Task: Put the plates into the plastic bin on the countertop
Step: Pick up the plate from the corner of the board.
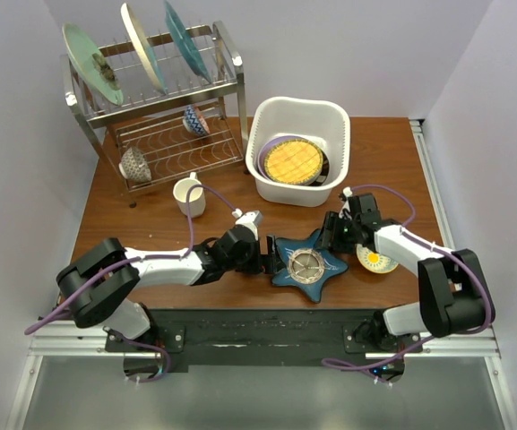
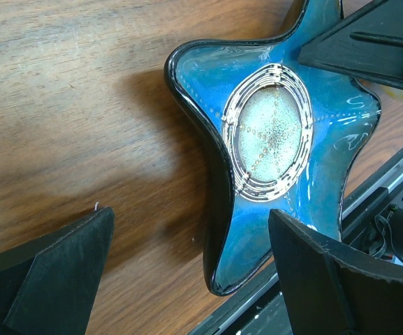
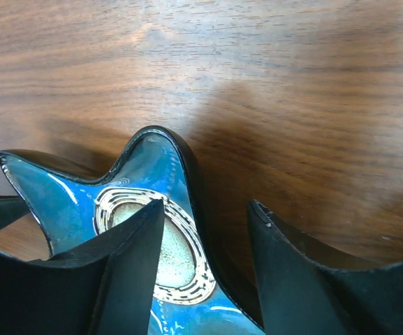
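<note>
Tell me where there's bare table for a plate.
Bare wood lies right of the white plastic bin, toward the far right corner, and left of the white mug, before the steel wire rack. Crowded: near centre, around the blue star-shaped plate.

Ahead of the left gripper [image 2: 191, 220], the star plate [image 2: 271, 139] loses its far arm off the top edge; a finger [image 2: 369, 42] of the right gripper [image 3: 207, 204] covers another arm's tip; the left gripper's own finger [image 2: 320, 279] hides the nearest arm's end; from the right wrist, that gripper's left finger [image 3: 110, 272] blocks half the plate's middle ring, and the bottom edge cuts the rest; beyond both grippers, the bin [image 1: 334, 116] holds stacked plates [image 1: 292, 161], the lower ones only rim slivers, count unclear; a plate [image 1: 376, 261] beside the right gripper lies partly under its arm.
</note>
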### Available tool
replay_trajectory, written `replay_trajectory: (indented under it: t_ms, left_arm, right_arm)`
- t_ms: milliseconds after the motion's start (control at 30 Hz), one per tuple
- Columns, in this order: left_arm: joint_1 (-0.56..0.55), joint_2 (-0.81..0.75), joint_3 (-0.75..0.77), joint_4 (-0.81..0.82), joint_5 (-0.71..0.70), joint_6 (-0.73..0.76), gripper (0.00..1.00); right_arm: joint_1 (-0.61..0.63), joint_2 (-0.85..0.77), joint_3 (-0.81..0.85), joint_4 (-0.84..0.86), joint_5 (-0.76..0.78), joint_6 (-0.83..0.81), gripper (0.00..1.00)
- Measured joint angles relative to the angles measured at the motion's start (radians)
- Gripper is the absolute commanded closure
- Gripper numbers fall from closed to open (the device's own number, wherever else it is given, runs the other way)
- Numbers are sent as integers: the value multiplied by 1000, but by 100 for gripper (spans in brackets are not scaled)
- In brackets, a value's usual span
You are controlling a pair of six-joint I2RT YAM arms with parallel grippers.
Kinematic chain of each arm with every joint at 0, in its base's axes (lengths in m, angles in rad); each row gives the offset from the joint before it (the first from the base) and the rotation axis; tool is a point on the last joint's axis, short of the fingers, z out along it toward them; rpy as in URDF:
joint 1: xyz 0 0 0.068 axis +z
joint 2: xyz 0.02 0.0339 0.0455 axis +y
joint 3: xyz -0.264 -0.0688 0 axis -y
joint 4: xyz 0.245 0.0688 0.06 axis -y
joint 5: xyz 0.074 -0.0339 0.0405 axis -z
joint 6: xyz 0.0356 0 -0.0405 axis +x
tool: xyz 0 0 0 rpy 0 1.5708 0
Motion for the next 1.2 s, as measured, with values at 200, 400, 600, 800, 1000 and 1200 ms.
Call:
replay_trajectory:
  t_ms: [200,400,600,800,1000,1200]
  left_arm:
    - [0,0,1,0,0,0,4]
    - [0,0,1,-1,0,0,4]
    - [0,-1,1,-1,-1,0,4]
    - [0,-19,1,-4,-13,0,3]
    - [0,-93,-10,-4,-45,0,1]
    - [3,-151,-24,-39,-90,0,0]
  right_arm:
    - [0,14,-5,27,-11,0,64]
    - [0,26,-19,48,-53,-8,100]
    - [6,27,-30,73,-60,-3,100]
    - [6,20,-36,77,-60,-4,100]
    - [7,11,-44,84,-59,-3,100]
    - [11,-20,-53,58,-45,-3,100]
